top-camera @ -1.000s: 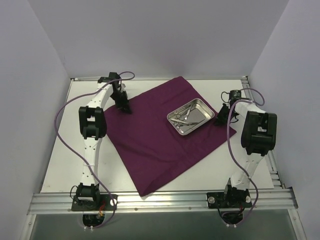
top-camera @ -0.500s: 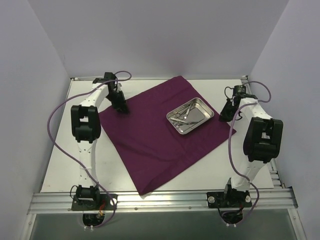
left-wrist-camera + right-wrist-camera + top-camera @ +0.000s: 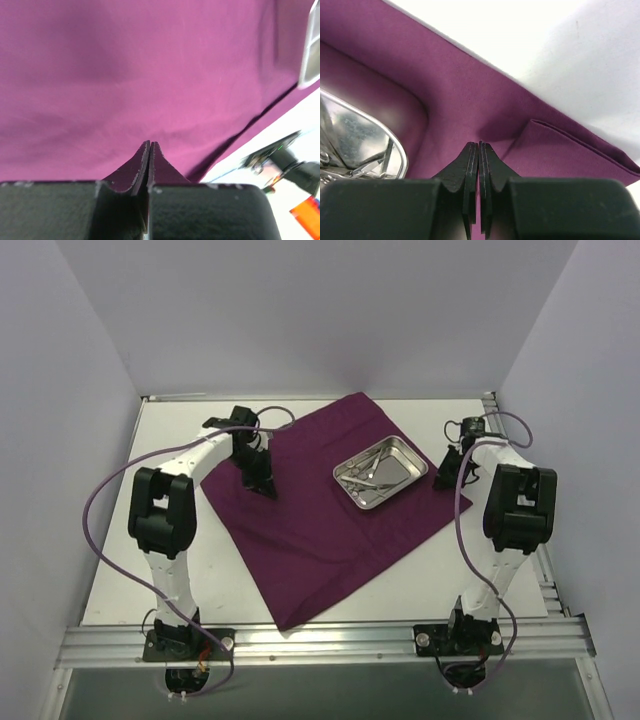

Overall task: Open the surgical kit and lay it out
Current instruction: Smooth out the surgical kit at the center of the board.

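Observation:
The surgical kit's maroon cloth [image 3: 320, 525] lies spread flat on the white table. Its steel tray [image 3: 343, 480] stands on the cloth's right half with ring-handled instruments [image 3: 368, 478] inside. My left gripper [image 3: 265, 486] is shut and low over the cloth's left part, and I see nothing between its fingertips [image 3: 150, 144]. My right gripper [image 3: 443, 478] is shut just right of the tray, over the cloth's right edge. In the right wrist view its tips [image 3: 478, 144] sit beside a folded-over cloth corner [image 3: 570, 145], with the tray [image 3: 395, 150] at the left.
White walls close in the table on three sides. An aluminium rail [image 3: 320, 640] runs along the near edge, between the arm bases. Purple cables loop off both arms. The tray's corner [image 3: 312, 50] shows at the right edge of the left wrist view.
My left gripper has moved from the cloth's far left edge inward and nearer, over the cloth. The right gripper shifted slightly outward and came back beside the tray. The cloth lies as before.

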